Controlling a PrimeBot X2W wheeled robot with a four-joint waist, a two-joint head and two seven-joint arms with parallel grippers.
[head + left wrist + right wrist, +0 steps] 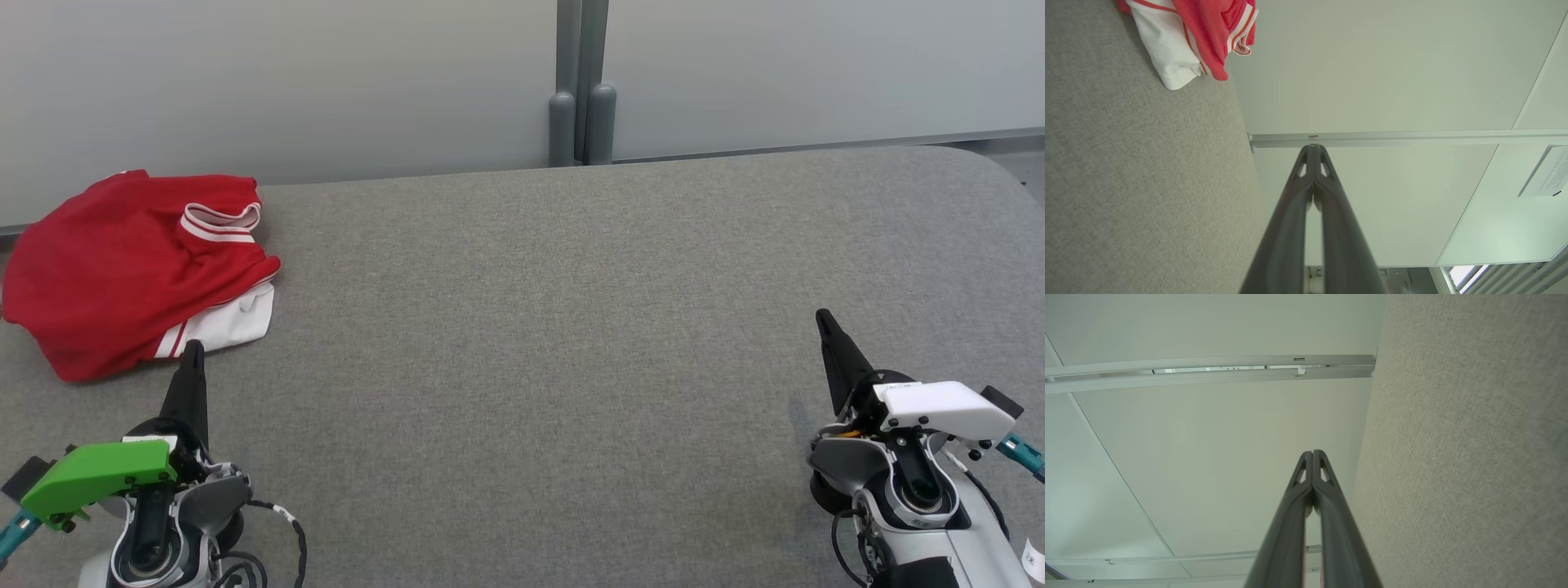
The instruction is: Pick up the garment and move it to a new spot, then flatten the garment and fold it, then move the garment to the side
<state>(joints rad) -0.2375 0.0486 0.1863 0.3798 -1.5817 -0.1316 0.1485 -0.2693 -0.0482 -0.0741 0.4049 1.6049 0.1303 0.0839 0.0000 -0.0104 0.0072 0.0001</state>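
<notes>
Plainly, the garment (122, 269), red with white striped trim, is found bunched in a loose heap at the far left corner of the table (571, 343), close against the far edge. The broad grey middle of the table is left bare, which is judged to be the room needed for flattening and folding. The left gripper (193, 349) is held over the near left corner with its two dark fingers pressed together and nothing between them. Its tip is aimed at the white hem and lies near it but apart from it, so it is thought to be the one suited to the first pick. The right gripper (823, 320) is likewise closed and empty near the near right corner, well apart from the garment. From the untidy lie of the cloth, the pick-up is judged not yet begun, though this cannot be settled.
</notes>
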